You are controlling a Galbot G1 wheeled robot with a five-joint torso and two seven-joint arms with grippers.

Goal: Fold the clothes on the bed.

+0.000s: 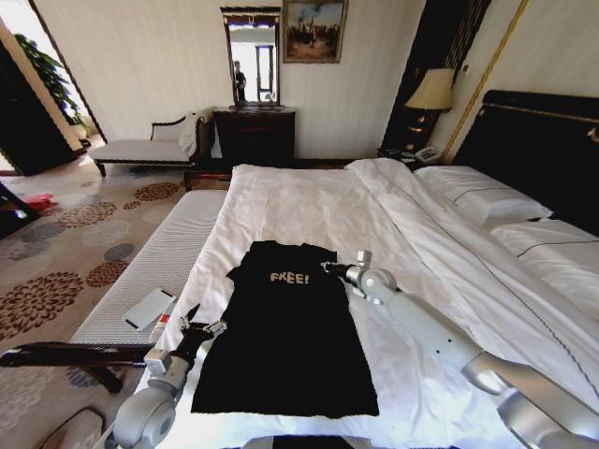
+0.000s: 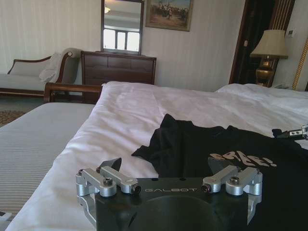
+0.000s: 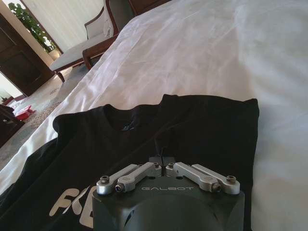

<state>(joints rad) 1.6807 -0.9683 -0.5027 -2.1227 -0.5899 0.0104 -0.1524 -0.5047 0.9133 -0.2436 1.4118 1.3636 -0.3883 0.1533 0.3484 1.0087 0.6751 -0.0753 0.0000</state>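
The clothes (image 1: pixel 281 346) are one black T-shirt with "FREE!" on the chest, lying flat on the white bed (image 1: pixel 309 201) near its foot. My left gripper (image 1: pixel 201 321) hovers open at the shirt's left edge, below the left sleeve. In the left wrist view its fingers (image 2: pixel 110 163) spread wide before the T-shirt (image 2: pixel 192 144) on the bed (image 2: pixel 144 106). My right gripper (image 1: pixel 328 267) sits low at the shirt's right shoulder. In the right wrist view the right gripper (image 3: pixel 163 158) is shut, pinching a crease of the T-shirt (image 3: pixel 144 125) on the bed (image 3: pixel 202 57).
A grey striped bench (image 1: pixel 159 262) runs along the bed's left side with a white flat object (image 1: pixel 150 307) on it. Pillows (image 1: pixel 487 196) and a dark headboard (image 1: pixel 543 150) lie at the right. A dark dresser (image 1: pixel 253 136), chaise (image 1: pixel 140 150) and lamp (image 1: pixel 430 94) stand against the far wall.
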